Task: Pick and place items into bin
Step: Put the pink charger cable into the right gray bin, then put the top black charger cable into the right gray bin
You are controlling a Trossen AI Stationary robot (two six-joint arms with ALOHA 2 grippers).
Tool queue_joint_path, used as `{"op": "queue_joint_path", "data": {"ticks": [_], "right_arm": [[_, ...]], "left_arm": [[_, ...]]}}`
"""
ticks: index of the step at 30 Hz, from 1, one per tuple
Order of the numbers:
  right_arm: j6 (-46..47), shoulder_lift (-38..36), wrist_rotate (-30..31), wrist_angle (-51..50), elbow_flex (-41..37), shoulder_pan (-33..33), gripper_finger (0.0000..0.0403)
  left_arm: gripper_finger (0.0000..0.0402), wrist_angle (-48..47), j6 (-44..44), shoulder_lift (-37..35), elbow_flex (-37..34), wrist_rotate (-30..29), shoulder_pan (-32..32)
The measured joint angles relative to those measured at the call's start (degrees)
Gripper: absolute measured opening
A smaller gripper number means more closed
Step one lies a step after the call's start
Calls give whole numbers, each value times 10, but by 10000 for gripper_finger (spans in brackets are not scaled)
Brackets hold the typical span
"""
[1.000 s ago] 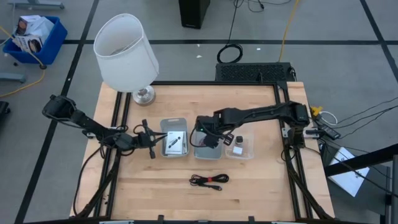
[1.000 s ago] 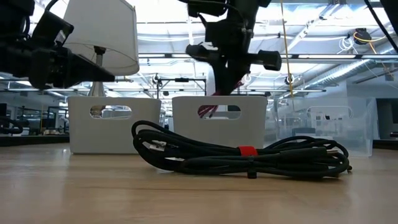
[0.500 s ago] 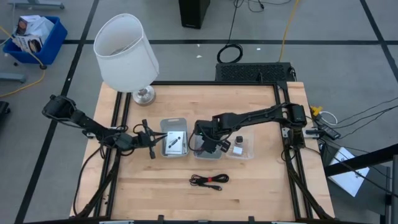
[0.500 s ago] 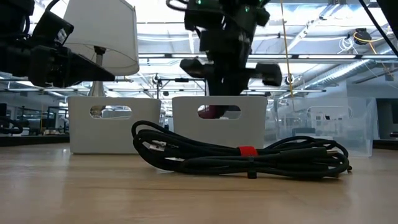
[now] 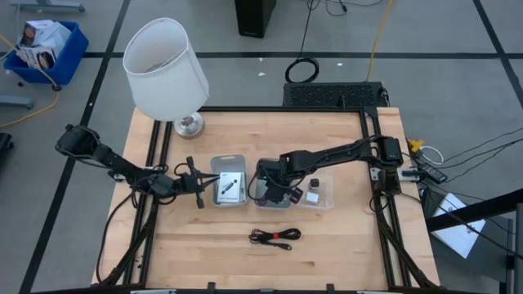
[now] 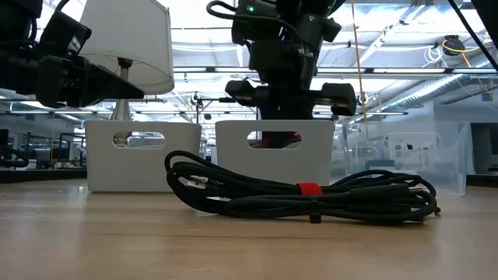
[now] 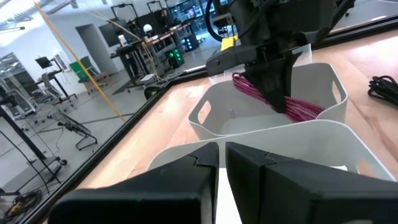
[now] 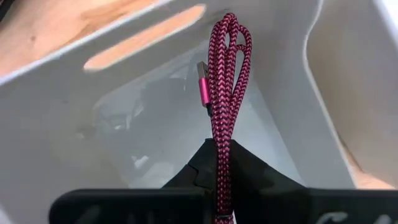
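Note:
My right gripper (image 5: 274,186) reaches down into the middle white bin (image 5: 260,198) and is shut on a bundled pink-and-black braided cable (image 8: 225,74). That cable also shows in the left wrist view (image 7: 292,102). A coiled black cable with a red tie (image 6: 303,194) lies on the table near the front edge (image 5: 275,237). The left white bin (image 5: 216,196) holds a white card with black marks (image 5: 230,186). A tiny black cube (image 5: 313,183) and a white block (image 5: 312,196) lie in the clear bin (image 5: 328,196). My left gripper (image 7: 221,158) hovers shut beside the left bin. My right gripper pinches the braided cable's folded strands (image 8: 219,146) between its two fingers, several strands together. The fingers (image 7: 273,81) come from above, pointing down into the middle bin. The bundle sticks out on both sides of them inside the bin, its looped end (image 8: 233,28) and a plug (image 8: 203,87) to one side.
A lamp with a white shade (image 5: 166,69) stands on the table's far left corner. The three bins sit in a row across the table's middle. Bare wood lies around the black cable on the near side.
My right gripper has moved down into the middle bin, carrying the braided cable with it. The cable showed above the bin's rim a second ago; now it sits inside and shows through the handle slot. The left arm has kept still.

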Motion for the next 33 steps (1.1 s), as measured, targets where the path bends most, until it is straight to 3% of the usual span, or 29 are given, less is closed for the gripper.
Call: {"op": "queue_joint_path", "data": {"ticks": [17,20,26,30,33], "right_arm": [[47,0,3,15,0,0,62],[62,-3,46,14,0,1,67],[73,-60,237,-11,0,23,68],[112,-139,255,13,0,47,68],[205,-198,204,64,0,67,68]], "left_arm": [[37,14,-1,0,0,0,0],[37,23,-2,0,0,0,0],[37,23,-5,0,0,0,0],[37,23,-13,0,0,4,-1],[37,23,-16,0,0,5,-1]]}}
